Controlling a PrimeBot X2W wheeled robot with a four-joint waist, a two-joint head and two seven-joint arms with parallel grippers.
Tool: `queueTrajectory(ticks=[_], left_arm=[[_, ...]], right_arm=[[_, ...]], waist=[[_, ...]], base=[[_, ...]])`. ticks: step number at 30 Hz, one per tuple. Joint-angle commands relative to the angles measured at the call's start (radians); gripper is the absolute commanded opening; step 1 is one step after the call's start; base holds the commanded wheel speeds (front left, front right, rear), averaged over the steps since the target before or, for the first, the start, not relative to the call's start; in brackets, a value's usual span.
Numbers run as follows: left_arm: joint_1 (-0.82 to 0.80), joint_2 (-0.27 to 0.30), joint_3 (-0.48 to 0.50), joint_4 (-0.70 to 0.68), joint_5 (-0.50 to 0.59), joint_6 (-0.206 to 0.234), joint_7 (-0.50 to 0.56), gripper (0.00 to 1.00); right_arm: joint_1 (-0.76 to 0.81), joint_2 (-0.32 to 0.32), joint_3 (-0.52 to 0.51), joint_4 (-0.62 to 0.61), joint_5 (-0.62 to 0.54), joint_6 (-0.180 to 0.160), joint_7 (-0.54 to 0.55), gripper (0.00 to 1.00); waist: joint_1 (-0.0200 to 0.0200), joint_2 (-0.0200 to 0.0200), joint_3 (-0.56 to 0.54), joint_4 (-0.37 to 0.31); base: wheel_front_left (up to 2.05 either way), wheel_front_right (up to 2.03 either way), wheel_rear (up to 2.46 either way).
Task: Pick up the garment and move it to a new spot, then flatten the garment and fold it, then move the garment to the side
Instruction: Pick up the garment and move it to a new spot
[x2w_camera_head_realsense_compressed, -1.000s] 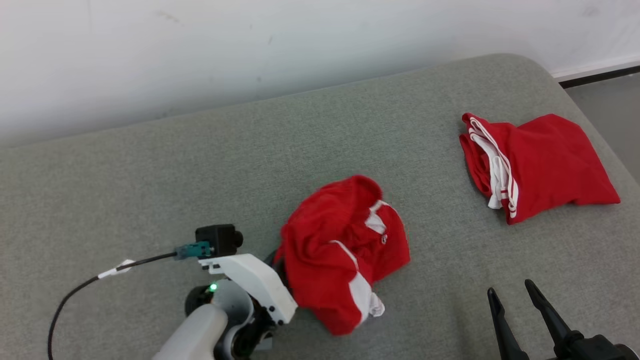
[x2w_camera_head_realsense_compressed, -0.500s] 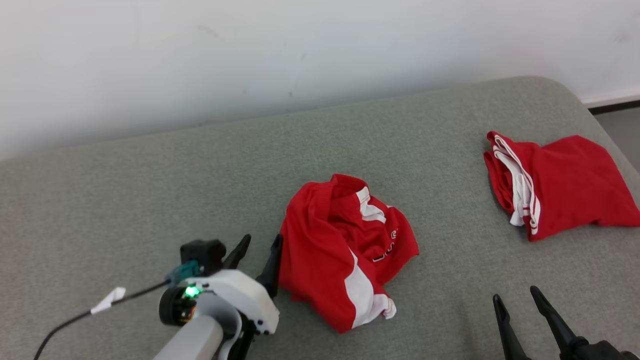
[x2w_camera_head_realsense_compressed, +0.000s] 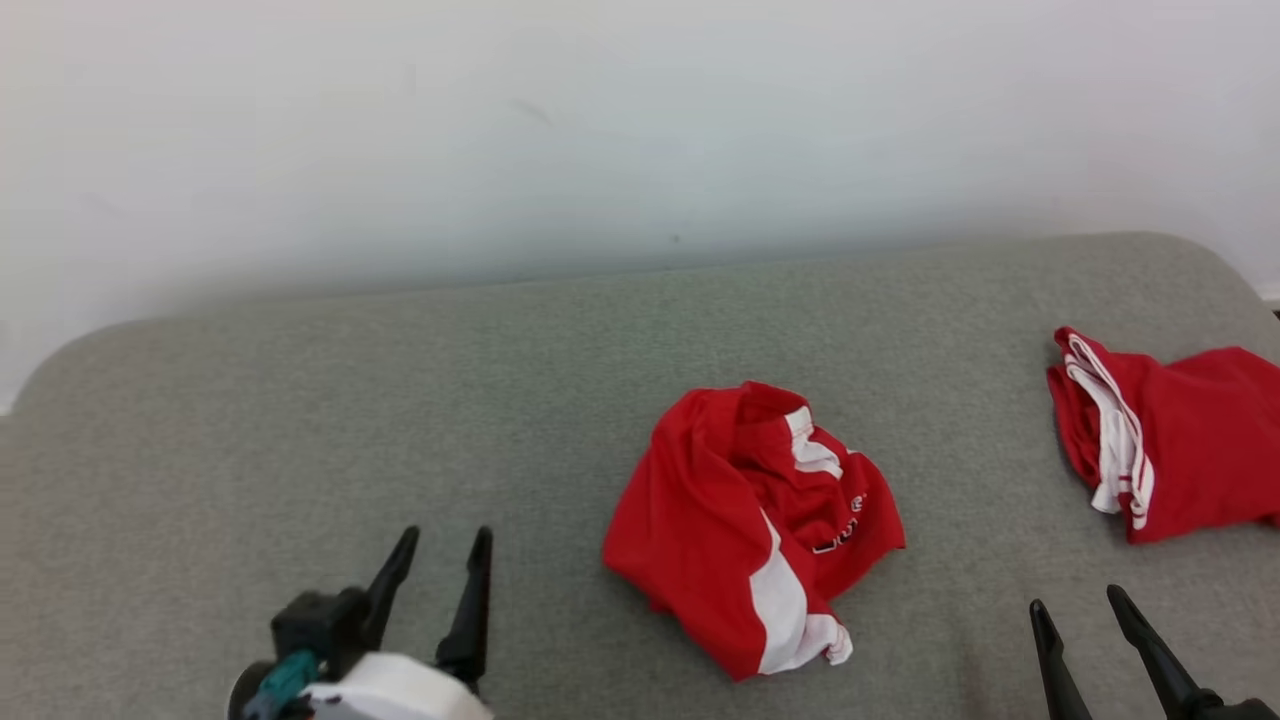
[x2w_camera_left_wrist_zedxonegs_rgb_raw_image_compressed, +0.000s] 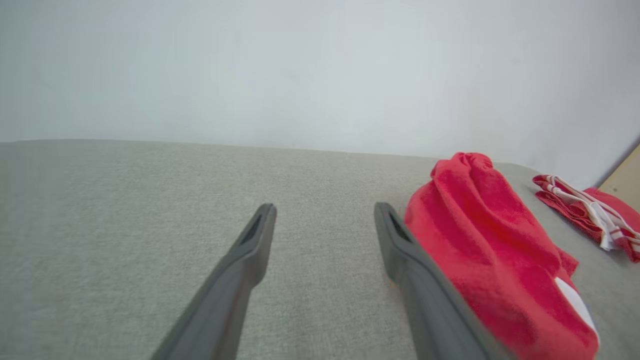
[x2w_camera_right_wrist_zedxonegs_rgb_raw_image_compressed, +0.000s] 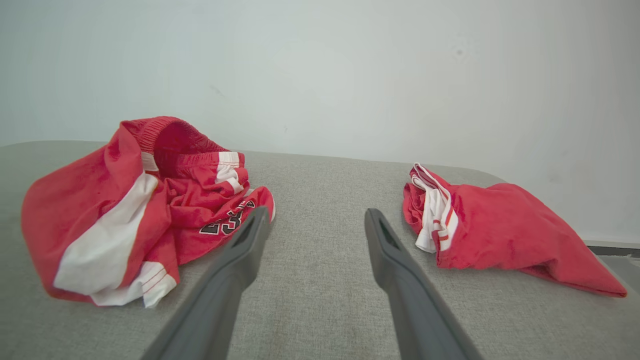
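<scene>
Red garment (x2w_camera_head_realsense_compressed: 750, 520), crumpled, lies mid-way across the grey upholstered pad (x2w_camera_head_realsense_compressed: 400, 400), held by neither pincer.
The left gripper (x2w_camera_head_realsense_compressed: 445, 540), near left of it, has its fingers spread and empty, as has the right gripper (x2w_camera_head_realsense_compressed: 1076, 600) at near right. A second red garment (x2w_camera_head_realsense_compressed: 1180, 450) lies bundled at far right. The crumpled one's black print (x2w_camera_right_wrist_zedxonegs_rgb_raw_image_compressed: 225, 222) possibly reads 23.

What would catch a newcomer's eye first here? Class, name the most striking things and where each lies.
A crumpled red and white garment lies heaped at the middle of the grey padded surface. A second red garment, folded flatter, lies to its right near the edge. The left gripper and right gripper stand open and empty at the bottom of the head view, one on either side of the heap.
</scene>
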Motion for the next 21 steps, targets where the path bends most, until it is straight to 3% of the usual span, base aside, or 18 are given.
queueTrajectory(ticks=[1,7,21], left_arm=[[0.046,-0.001,0.033,-0.026,0.027,0.007,-0.001,1.0],[0.199,-0.039,0.151,-0.117,0.14,-0.003,-0.001,1.0],[0.369,-0.15,0.331,-0.168,0.317,-0.111,-0.001,1.0]], right_arm=[[0.013,-0.011,-0.004,-0.003,-0.015,-0.003,-0.002,1.0],[0.032,-0.009,-0.023,0.005,-0.026,-0.003,-0.002,1.0],[0.048,0.009,-0.019,0.042,-0.032,-0.003,-0.002,1.0]], waist=[[0.0,0.0,-0.016,0.024],[0.0,0.0,-0.042,0.072],[0.0,0.0,-0.089,0.119]], base=[[0.0,0.0,0.0],[0.0,0.0,0.0],[0.0,0.0,0.0]])
